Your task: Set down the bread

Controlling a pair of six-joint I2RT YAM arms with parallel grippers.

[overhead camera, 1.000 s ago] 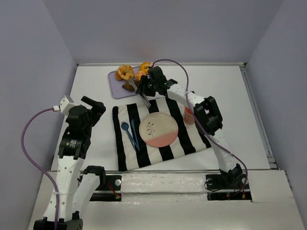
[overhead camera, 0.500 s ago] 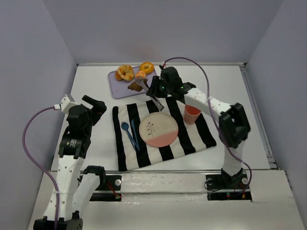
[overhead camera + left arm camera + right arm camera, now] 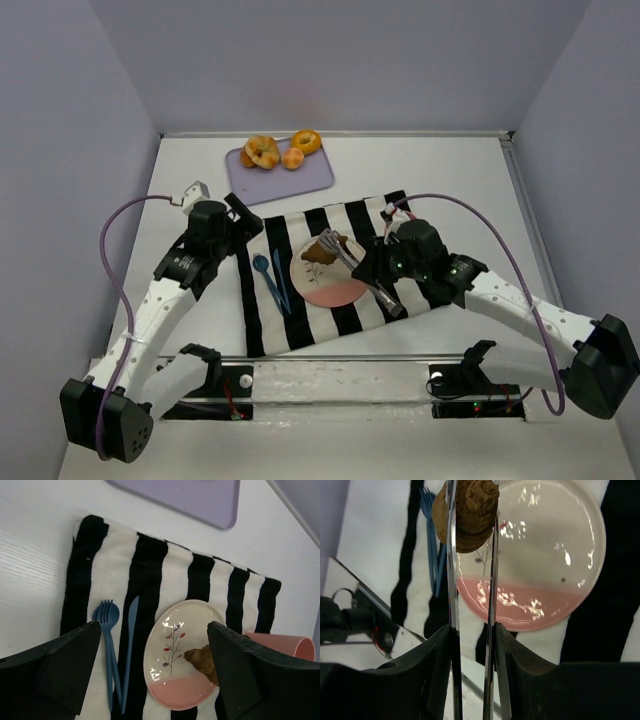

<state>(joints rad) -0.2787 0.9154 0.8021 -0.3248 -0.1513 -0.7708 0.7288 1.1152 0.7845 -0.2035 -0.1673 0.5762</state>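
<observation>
A brown piece of bread [image 3: 467, 512] sits pinched between the tips of metal tongs [image 3: 451, 580]. My right gripper [image 3: 472, 630] is shut on the tongs' two arms. In the top view the bread [image 3: 322, 249] hangs over the far left part of the cream and pink plate [image 3: 335, 285]; whether it touches the plate I cannot tell. The right gripper [image 3: 385, 268] is at the plate's right side. My left gripper [image 3: 154, 645] stands open and holds nothing, hovering above the striped cloth [image 3: 150, 580], and looks down on the plate [image 3: 175, 670] and the bread [image 3: 202, 660].
A purple board [image 3: 285, 178] at the back carries four orange pastries [image 3: 262, 151]. A blue fork [image 3: 107, 630] and a blue knife [image 3: 129, 640] lie on the cloth left of the plate. A pink cup [image 3: 277, 644] stands right of the plate.
The right arm carried the bread in the tongs from the purple board toward me, to above the plate. The left arm swung right, over the cloth's left edge.
</observation>
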